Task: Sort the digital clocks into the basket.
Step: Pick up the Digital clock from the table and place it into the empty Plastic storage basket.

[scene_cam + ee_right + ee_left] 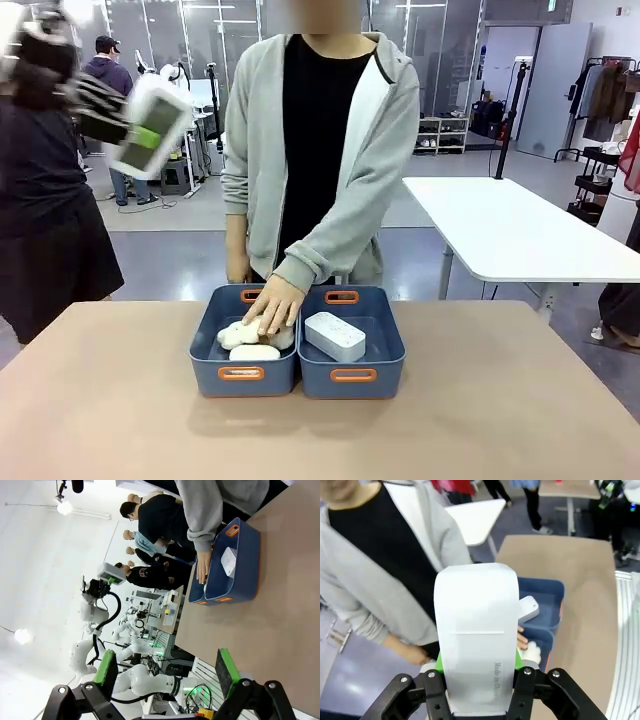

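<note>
One clock [476, 640] is clamped between the left gripper's [479, 672] fingers, projecting toward 12 o'clock. The right gripper's [167, 672] fingers are spread apart, nothing held.

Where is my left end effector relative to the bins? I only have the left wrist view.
Observer: The left end effector is raised high at the robot's left, well above the table, gripping the held clock.
Operator: Which bin has the second clock?
Observer: The second clock lies alone in the right bin.
Operator: Is the left bin free?
Observer: No, the person's hand rests on plush toys in the left bin.
</note>
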